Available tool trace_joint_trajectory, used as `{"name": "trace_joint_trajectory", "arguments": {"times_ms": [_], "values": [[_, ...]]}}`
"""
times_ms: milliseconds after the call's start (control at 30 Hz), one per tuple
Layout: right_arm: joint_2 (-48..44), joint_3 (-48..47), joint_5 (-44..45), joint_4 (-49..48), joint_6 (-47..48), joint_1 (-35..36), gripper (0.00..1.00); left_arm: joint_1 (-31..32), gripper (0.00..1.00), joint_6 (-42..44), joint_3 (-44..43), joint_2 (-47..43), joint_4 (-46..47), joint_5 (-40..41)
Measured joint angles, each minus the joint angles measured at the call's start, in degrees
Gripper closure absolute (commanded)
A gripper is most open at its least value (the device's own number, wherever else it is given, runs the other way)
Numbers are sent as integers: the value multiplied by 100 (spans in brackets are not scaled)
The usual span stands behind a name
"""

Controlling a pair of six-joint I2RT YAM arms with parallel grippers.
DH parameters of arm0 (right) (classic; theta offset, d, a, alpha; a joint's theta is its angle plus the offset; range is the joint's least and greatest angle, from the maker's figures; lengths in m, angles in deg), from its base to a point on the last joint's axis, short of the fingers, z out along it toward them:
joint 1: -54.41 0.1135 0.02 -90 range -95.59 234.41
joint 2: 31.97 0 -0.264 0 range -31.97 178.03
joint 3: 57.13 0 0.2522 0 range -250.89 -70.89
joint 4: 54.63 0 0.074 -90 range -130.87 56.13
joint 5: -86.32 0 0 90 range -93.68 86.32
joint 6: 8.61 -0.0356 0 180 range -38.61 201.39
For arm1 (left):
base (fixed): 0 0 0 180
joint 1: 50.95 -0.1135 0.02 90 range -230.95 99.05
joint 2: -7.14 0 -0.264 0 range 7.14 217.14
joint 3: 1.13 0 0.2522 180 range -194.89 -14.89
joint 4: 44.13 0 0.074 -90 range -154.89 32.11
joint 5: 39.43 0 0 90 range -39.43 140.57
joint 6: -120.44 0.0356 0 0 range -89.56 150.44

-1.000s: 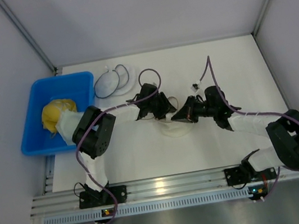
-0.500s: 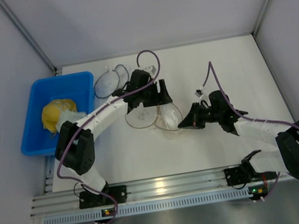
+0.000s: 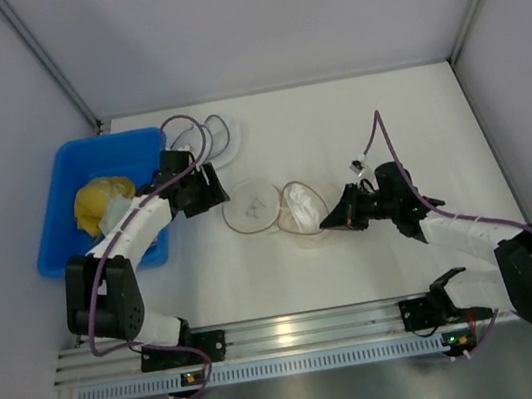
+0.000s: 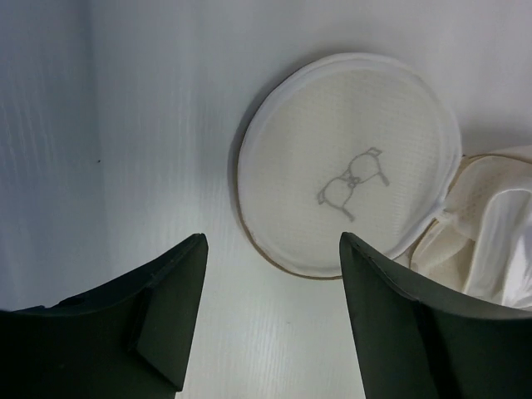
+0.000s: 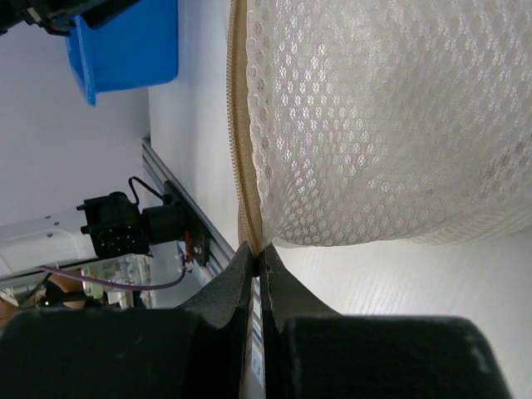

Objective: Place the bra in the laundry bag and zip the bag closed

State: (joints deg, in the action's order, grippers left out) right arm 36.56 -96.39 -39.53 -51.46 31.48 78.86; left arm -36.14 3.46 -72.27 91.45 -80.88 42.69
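The laundry bag lies spread open mid-table as a round white mesh disc with a tan rim and a printed bra mark. Its other half lies to the right. Smooth white cloth, apparently the bra, sits in that half, plainly visible. My right gripper is shut on the bag's tan zip rim, with mesh bulging above its tips. My left gripper hangs open and empty left of the disc, not touching it.
A blue bin at the left edge holds a yellow cloth bundle. A round mesh pouch with a black rim lies behind the left gripper, partly hidden by the arm's cable. Grey walls close the table on three sides.
The left gripper has opened, let go of the bag and drawn back left toward the blue bin. The bag has dropped flat and open. The right gripper keeps its hold.
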Motion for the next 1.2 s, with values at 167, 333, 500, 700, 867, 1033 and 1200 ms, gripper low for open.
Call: {"name": "trace_joint_trajectory", "arguments": {"times_ms": [167,333,500,700,867,1033,1200], "values": [[-22,2,0,28,44,-17,100,-79,35,87,98,267,-195,157],[-153,76,7,107,94,-70,100,-63,40,275,-39,855,-197,302],[-179,76,4,129,144,-74,100,-61,47,358,-216,1425,-179,321],[-179,76,2,149,195,-87,100,63,71,439,-271,1565,-44,280],[-179,76,-2,175,282,-127,100,273,100,479,-256,1637,146,232],[-201,-2,-33,509,671,-208,100,299,100,737,-254,1589,184,225],[-269,-234,-92,901,1123,-289,100,299,100,1252,-717,1187,-153,367]]}}
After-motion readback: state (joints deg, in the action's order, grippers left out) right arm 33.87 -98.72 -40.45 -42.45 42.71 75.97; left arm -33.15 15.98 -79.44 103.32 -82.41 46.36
